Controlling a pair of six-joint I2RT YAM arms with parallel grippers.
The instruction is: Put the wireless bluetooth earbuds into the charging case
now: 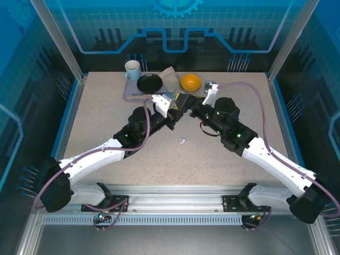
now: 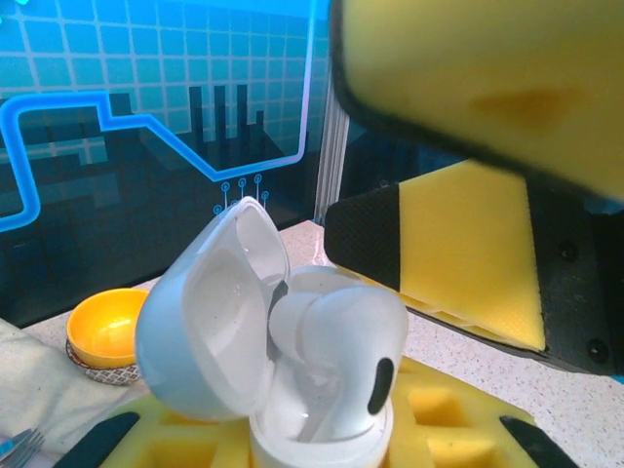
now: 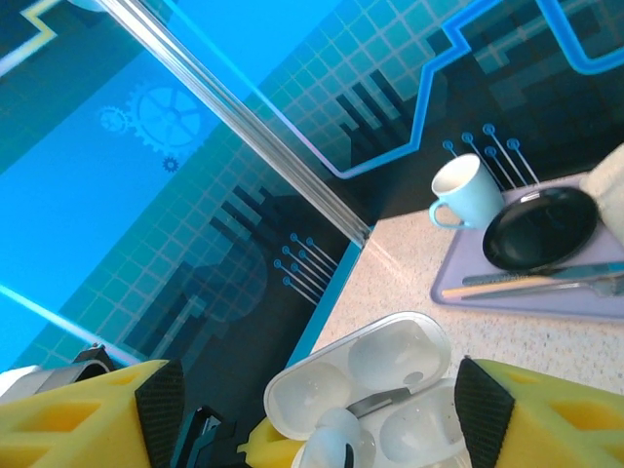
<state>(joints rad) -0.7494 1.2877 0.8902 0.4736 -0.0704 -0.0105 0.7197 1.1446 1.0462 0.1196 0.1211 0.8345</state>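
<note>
Blue panel walls [image 1: 239, 32] with circuit graphics box in a speckled beige table [image 1: 106, 127], and both arms reach in from the near edge to meet around the middle, left arm [image 1: 95, 154] and right arm [image 1: 276, 159]. At the back there's a purple tray [image 1: 127, 94] with a black plate [image 1: 149, 83] on it and a pale mug [image 1: 132, 69] at its far corner. A folded cloth [image 1: 170, 77] and an orange bowl [image 1: 190, 82] sit just beside the plate. The left gripper [image 2: 312, 434] is clenched on the charging case [image 2: 219, 331], its yellow pads hugging the base, and it holds the case upright with the lid flipped open. The right gripper [image 3: 322, 409] is released: from its own camera the two yellow fingers stand wide apart on either side of the open case with gaps on both sides, gripping nothing. From the left wrist camera you can see a white earbud [image 2: 341, 341] sitting in the case, stem down and not fully sunk in. Smallest thing: a tiny white bit [image 1: 182, 141] lying loose on the table nearer the arm bases, well apart from both grippers, too small to make out properly.
</note>
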